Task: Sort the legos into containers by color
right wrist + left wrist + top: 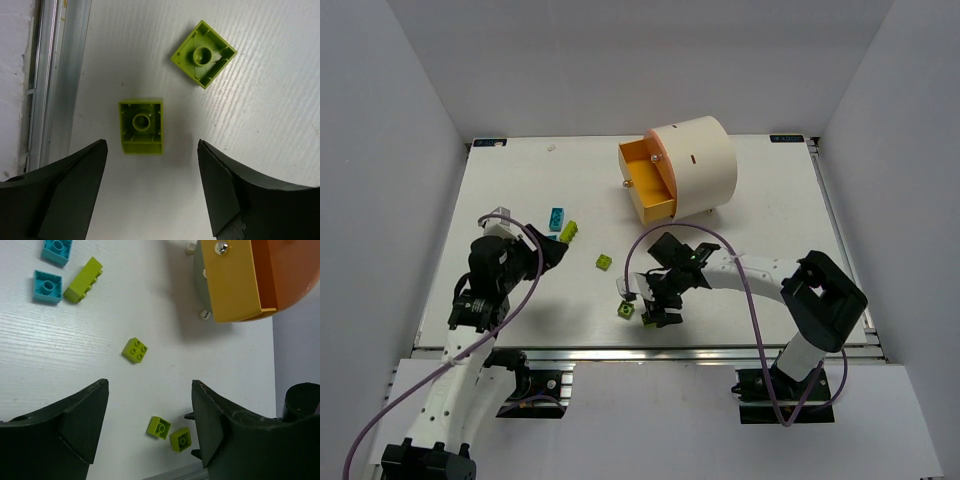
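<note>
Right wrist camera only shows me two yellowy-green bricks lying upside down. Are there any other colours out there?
Observer: Yes, two blue bricks lie off to the left, beside a long yellowy-green brick.
Operator: Where's the thing they go in?
Observer: A round white drum sits farther back, with its orange drawer sticking out.
Operator: Is the other hand holding anything?
Observer: No, the left hand is open and empty.
</note>
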Motion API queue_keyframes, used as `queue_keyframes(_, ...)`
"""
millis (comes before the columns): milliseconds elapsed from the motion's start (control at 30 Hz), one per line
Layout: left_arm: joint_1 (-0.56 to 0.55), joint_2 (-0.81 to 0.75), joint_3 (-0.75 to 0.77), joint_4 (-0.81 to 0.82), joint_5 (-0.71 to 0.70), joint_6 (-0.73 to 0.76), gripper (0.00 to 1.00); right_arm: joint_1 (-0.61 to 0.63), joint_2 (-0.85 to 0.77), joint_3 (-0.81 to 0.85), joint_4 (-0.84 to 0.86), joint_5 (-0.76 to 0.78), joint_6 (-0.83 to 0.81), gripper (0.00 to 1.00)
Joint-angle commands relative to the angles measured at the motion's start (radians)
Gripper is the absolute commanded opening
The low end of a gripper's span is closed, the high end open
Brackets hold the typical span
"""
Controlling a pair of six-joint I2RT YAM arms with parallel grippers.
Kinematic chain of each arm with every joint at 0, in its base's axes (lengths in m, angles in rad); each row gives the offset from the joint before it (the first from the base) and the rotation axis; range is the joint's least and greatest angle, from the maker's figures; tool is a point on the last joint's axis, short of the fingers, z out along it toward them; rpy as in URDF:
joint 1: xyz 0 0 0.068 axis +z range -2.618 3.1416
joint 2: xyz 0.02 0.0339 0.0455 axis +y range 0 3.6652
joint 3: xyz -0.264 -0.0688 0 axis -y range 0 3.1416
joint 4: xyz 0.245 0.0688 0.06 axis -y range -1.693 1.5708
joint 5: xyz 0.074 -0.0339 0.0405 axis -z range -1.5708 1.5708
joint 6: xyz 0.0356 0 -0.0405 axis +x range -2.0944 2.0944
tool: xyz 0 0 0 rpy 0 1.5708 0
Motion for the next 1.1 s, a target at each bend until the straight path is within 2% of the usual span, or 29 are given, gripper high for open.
queue_keyframes(0,-0.009,-0.038,-0.004,-0.083,-0.066,-0.013,0.77,0.025,0.016,-0.020,0.098,0.021,0.066,0.78)
queue_keyframes(133,-0.018,-0.068,-0.013,-0.122,-0.083,-0.004,0.76,0.053,0.020,-0.051,0.140,0.041,0.111,0.75)
queue_keyframes(267,-0.018,-0.100,-0.051,-0.116,-0.061,-0.001,0.72,0.066,0.017,-0.074,0.175,0.062,0.134,0.66)
queue_keyframes(300,-0.018,-0.113,-0.060,-0.110,-0.046,0.004,0.71,0.069,0.016,-0.077,0.177,0.062,0.134,0.57)
queue_keyframes(333,-0.018,-0.118,-0.068,-0.103,-0.037,0.004,0.70,0.069,0.014,-0.078,0.175,0.064,0.131,0.51)
queue_keyframes(367,-0.018,-0.124,-0.086,-0.099,-0.032,0.004,0.68,0.069,0.013,-0.080,0.168,0.065,0.120,0.39)
queue_keyframes(567,-0.018,-0.147,-0.126,-0.044,0.035,0.022,0.66,0.054,-0.072,-0.092,0.111,0.080,0.060,0.13)
queue_keyframes(633,-0.018,-0.146,-0.140,-0.016,0.075,0.020,0.65,0.042,-0.124,-0.069,0.086,0.079,0.048,0.09)
queue_keyframes(700,-0.018,-0.138,-0.160,0.036,0.112,0.017,0.65,0.031,-0.171,-0.005,0.053,0.074,0.071,0.00)
queue_keyframes(867,-0.027,-0.059,-0.178,0.130,0.250,0.036,0.65,-0.047,-0.196,0.187,0.069,0.110,0.241,0.00)
queue_keyframes(1067,-0.036,0.040,-0.157,0.166,0.321,0.080,0.65,-0.125,-0.106,0.435,0.129,0.260,0.475,0.00)
